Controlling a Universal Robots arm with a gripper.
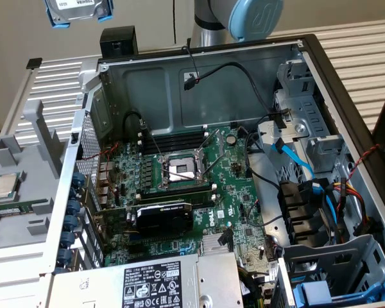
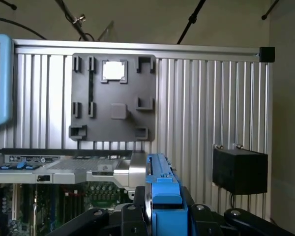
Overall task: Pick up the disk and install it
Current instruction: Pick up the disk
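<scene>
The disk (image 1: 77, 11), a grey drive with a white label in a blue carrier frame, hangs high above the table at the exterior view's upper left, behind the open computer case (image 1: 199, 70). In the wrist view I see the disk (image 2: 160, 189) edge-on, standing upright as a blue strip. My gripper (image 2: 160, 214) is shut on it, with one black finger (image 2: 130, 216) on each side. The disk is over the case's edge and touches nothing below.
The case holds a motherboard (image 1: 179, 173), a silver power supply (image 1: 160, 282) and drive bays with a blue caddy (image 1: 327, 292) at the exterior view's right. A grey fixture tray (image 2: 113, 98) carries a small processor chip (image 2: 114, 70). A black box (image 2: 239, 171) stands on the ribbed table.
</scene>
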